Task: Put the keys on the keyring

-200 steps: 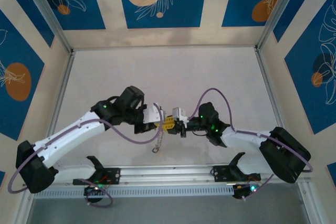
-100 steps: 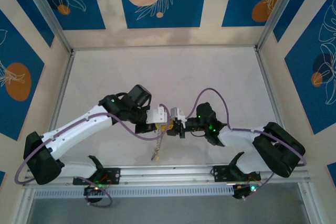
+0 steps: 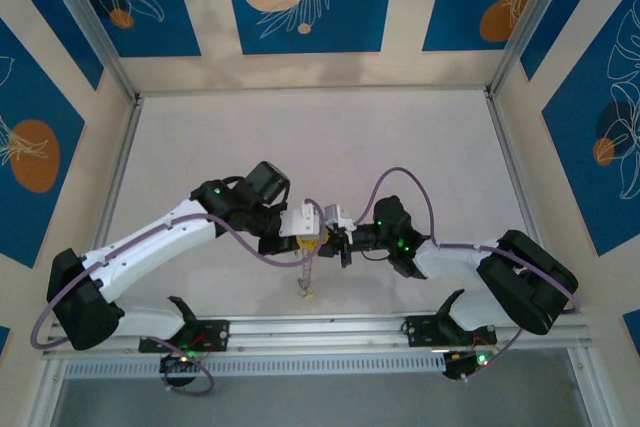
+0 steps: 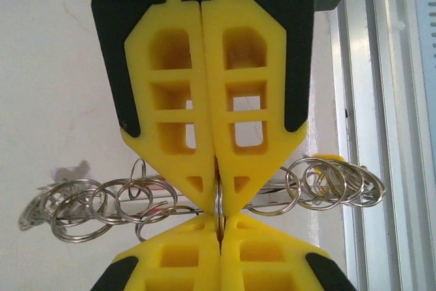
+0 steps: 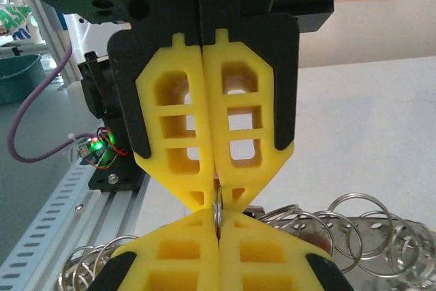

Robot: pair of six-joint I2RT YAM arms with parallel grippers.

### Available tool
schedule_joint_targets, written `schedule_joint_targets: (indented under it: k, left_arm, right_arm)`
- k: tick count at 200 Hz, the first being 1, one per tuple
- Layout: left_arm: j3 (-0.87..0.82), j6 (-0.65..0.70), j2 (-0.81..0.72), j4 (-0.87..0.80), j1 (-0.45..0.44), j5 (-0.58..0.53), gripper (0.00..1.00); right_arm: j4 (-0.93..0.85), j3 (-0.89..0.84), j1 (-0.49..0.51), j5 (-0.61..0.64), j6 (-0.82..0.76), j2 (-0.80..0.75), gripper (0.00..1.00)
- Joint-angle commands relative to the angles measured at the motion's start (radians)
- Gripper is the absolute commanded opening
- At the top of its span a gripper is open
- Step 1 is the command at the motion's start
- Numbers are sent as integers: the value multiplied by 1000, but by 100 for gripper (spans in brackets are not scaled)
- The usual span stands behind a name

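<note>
My left gripper (image 3: 309, 238) and right gripper (image 3: 328, 240) meet tip to tip above the table's near middle. Both are shut on one thin silvery ring (image 4: 219, 204), seen edge-on between the two pairs of yellow fingertips. In the right wrist view the same ring (image 5: 218, 208) sits pinched where my right gripper (image 5: 218, 197) meets the left gripper (image 5: 218, 228). Many small silvery rings (image 4: 102, 202) fan out left and right along the keyring (image 4: 272, 200). Flat silvery keys (image 5: 371, 228) with holes lie behind the rings. A strand of the bunch (image 3: 307, 277) hangs down above the table.
The aluminium rail (image 3: 320, 329) with both arm bases runs along the near edge, close below the hanging strand. A metal frame (image 3: 120, 177) and patterned walls bound the white table (image 3: 320, 147). A purple cable (image 3: 400, 182) loops above the right wrist.
The left gripper still meets the right gripper tip to tip. The right jaws have closed on the ring. The dangling strand has swung to hang straight down.
</note>
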Motion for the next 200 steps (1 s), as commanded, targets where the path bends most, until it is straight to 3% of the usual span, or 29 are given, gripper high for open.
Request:
schedule_joint_targets:
  k: [1, 8, 17, 142, 200]
  left_arm:
    - [-37, -5, -56, 88, -1, 58, 12]
    - [-61, -19, -76, 108, 2, 51, 20]
    - [-91, -29, -104, 133, 7, 47, 23]
    - [-463, -88, -338, 654, 21, 6, 19]
    - [-523, -109, -397, 726, 21, -45, 21]
  right_arm:
    - [29, -3, 8, -2, 15, -16, 0]
    - [39, -9, 8, -1, 20, -23, 0]
    - [50, -14, 8, -1, 23, -35, 0]
    - [108, -2, -20, -26, 70, -57, 0]
    - [103, 20, -20, -35, 76, -42, 0]
